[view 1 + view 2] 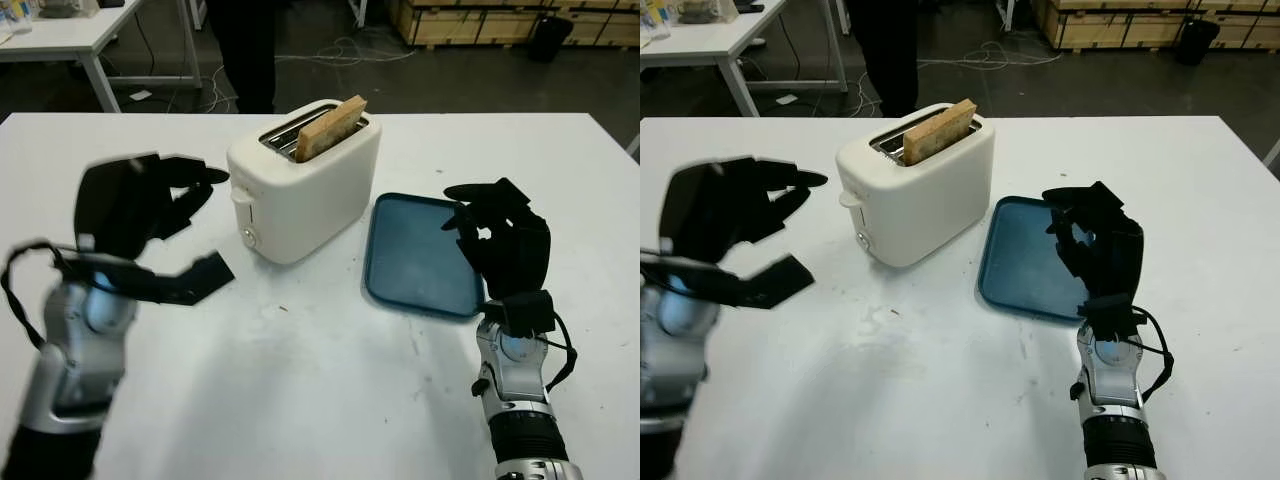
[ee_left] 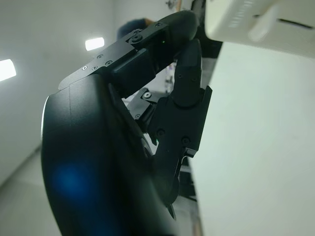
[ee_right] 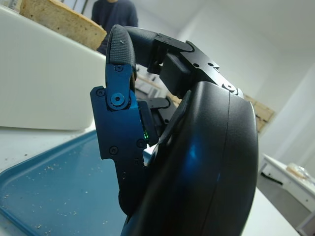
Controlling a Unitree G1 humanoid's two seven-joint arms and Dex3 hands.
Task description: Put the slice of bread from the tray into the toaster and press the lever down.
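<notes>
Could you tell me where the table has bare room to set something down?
Bare table lies in front of the toaster, between the two arms. The tray holds nothing; the right hand hovers at its near right edge. Crowded: the gap between the left hand and the toaster's lever side.

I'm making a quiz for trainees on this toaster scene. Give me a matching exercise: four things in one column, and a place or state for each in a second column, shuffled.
Things:
1. slice of bread
2. tray
3. left hand
4. right hand

Places or states:
A. over the tray's right edge, holding nothing
B. sticking up out of the toaster slot
C. blue, beside the toaster, no bread on it
D. raised beside the toaster's lever end, holding nothing

Pairs: 1-B, 2-C, 3-D, 4-A
</notes>
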